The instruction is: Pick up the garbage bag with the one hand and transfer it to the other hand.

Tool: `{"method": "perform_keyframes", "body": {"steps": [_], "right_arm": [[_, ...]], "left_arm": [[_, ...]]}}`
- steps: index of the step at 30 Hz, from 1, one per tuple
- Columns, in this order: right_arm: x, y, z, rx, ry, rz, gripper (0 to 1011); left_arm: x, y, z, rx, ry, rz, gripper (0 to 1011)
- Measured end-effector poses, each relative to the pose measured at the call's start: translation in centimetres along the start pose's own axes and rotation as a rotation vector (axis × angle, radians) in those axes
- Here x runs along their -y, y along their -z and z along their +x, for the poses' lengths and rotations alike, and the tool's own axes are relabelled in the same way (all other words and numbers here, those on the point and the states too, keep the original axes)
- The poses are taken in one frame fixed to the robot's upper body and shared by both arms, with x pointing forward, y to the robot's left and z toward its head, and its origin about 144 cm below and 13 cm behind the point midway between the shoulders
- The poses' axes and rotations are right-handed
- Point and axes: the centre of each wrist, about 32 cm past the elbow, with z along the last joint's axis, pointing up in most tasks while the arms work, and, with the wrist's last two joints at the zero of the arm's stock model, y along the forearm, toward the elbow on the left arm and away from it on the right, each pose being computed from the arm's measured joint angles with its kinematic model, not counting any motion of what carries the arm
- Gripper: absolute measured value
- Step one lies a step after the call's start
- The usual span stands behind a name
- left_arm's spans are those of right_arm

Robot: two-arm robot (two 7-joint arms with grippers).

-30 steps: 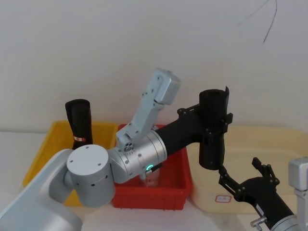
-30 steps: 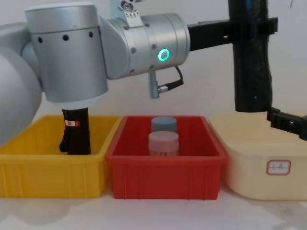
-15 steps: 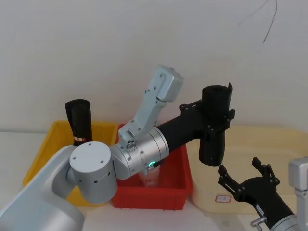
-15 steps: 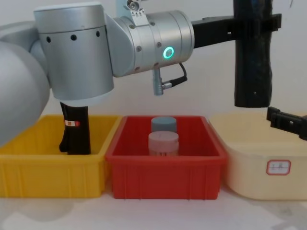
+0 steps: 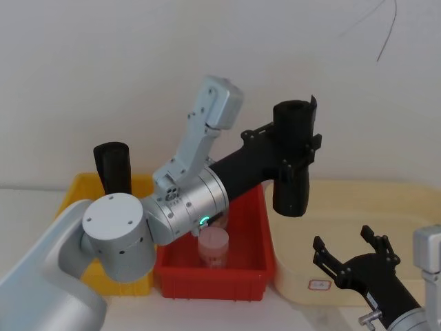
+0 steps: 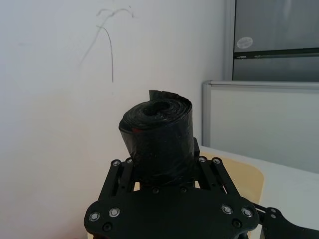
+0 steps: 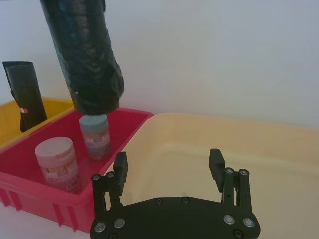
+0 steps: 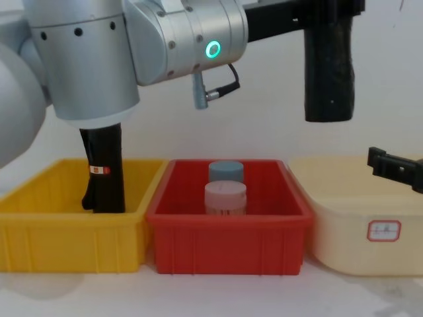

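Above red bin (image 5: 213, 288) rim, clamping garbage bag (image 5: 289, 192) upright in L gripper (image 5: 295, 146) for handover; holding R gripper (image 5: 344, 243) spread at bag's 5 o'clock.

Open air separates the garbage bag (image 5: 290, 194) from the right gripper (image 5: 342, 239) below.
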Motion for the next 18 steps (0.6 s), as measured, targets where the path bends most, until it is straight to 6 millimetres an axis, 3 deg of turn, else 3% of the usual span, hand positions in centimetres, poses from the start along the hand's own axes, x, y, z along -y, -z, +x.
{"method": "perform_keyframes", "body": {"steps": [18], "right_arm": [[-0.3,-1.2,0.2,0.013,-0.061,0.044,1001]], "left_arm": [[-0.7,-0.8,0.4,0.013,-0.029,-0.027,498]]}}
